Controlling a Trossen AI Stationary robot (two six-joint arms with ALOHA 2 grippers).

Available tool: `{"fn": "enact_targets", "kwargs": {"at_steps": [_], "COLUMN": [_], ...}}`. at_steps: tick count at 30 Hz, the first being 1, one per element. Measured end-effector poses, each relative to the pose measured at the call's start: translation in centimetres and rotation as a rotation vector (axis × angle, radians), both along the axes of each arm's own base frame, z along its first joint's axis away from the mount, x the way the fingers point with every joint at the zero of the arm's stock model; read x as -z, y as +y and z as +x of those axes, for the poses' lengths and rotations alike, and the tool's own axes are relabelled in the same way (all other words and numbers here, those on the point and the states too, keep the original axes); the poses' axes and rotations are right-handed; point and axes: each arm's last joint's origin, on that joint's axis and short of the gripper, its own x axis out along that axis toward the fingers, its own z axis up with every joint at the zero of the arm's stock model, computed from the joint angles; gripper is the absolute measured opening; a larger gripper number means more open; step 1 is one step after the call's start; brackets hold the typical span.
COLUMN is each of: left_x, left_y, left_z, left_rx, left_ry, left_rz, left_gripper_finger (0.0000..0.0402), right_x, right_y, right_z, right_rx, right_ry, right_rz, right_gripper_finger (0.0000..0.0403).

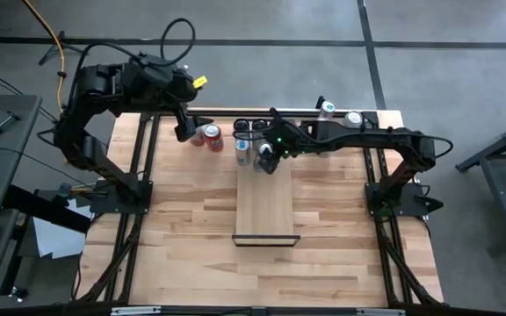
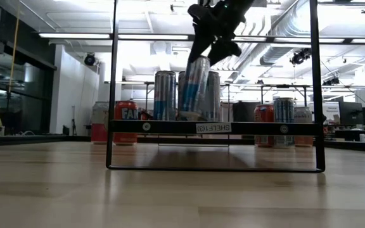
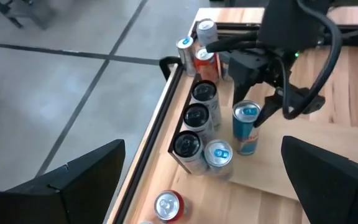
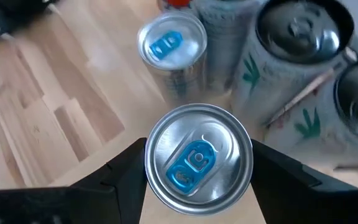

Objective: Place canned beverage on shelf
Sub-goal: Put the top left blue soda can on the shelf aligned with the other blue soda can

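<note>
right gripper (image 4: 197, 165) clamps blue can (image 4: 197, 163), seemingly tilted, over shelf (image 1: 266, 206).

The dark right arm stretches across the table's far side, its two-finger right gripper (image 4: 197, 163) clamped on something. The dark left arm bends at the far left, its left gripper (image 1: 185, 130) wide open.

- Setting: robotics lab or industrial test hall.
- Two arms are clamped on a dark frame (image 1: 139, 189) around a wooden table (image 1: 191, 254), which stands on a grey concrete floor (image 1: 262, 22).
- A yellow cable (image 1: 53, 39) trails across the floor beyond the left arm.
- Behind the right gripper (image 2: 215, 47), the hall shows strip lights (image 2: 94, 36), exposed ceiling ducts (image 2: 284, 22) and workbenches.
- Below that gripper, the shelf (image 2: 214, 127) carries a printed label.
</note>
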Motion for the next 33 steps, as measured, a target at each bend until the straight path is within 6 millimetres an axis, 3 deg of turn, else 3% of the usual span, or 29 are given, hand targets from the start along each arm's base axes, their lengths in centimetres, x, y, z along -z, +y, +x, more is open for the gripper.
{"fn": "enact_targets", "kwargs": {"at_steps": [7,16,24,33], "left_x": [-0.7,-1.0,-0.9,-0.9], "left_y": [-0.2,-0.4,-0.4,-0.4], "left_z": [-1.1,-1.7,-1.6,-1.6], "left_rx": [0.004,-0.006,-0.005,-0.005], "left_ry": [-0.048,-0.068,-0.066,-0.066], "left_rz": [0.013,0.005,0.005,0.006], "left_gripper_finger": [0.0390,0.0390,0.0390,0.0390], "right_x": [-2.0,-1.0,0.9,0.9], "right_y": [-0.3,-1.2,-1.7,-1.7], "right_z": [1.5,4.7,4.4,4.9], "right_rx": [0.037,-0.006,0.090,0.111], "right_ry": [0.124,0.185,0.195,0.137], "right_rz": [-0.029,-0.077,-0.051,-0.041], "right_gripper_finger": [0.0224,0.0224,0.0224,0.0230]}}
